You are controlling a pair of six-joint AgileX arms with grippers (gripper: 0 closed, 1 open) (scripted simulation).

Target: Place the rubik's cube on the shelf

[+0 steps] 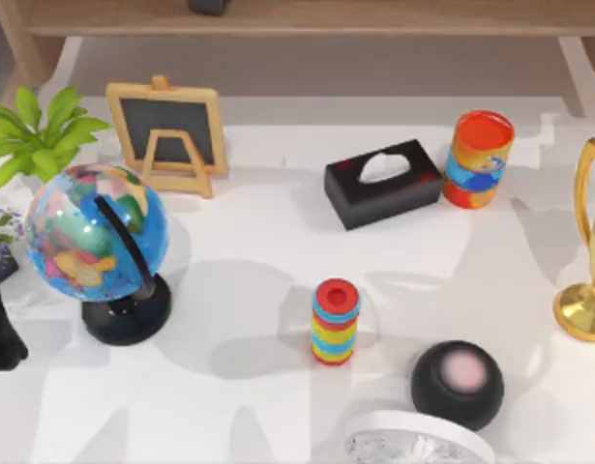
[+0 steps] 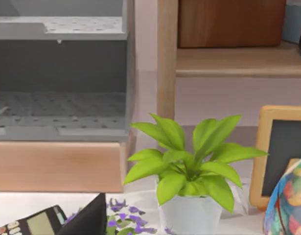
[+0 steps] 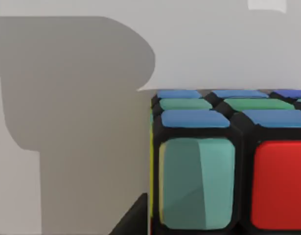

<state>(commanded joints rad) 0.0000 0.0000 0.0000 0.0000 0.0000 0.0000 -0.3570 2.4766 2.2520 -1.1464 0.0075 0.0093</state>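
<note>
Judging by where things lie, the placing looks unfinished. The rubik's cube (image 3: 228, 166) sits very close under the right arm's wrist camera, showing blue, green, teal and red tiles against a pale surface with a broad grey shadow beside it. I cannot tell whether that surface is the worktop or something else, nor whether the right gripper is clamped on the cube or merely hovering at it. The shelf (image 1: 374, 17) runs along the worktop's far edge, and the stretch of plank seen from above carries no cube. What seems left is bringing the cube onto the plank and letting go. The left arm is idle near the worktop's left edge, facing the potted plant (image 2: 189, 166); its gripper's state I cannot tell either
</note>
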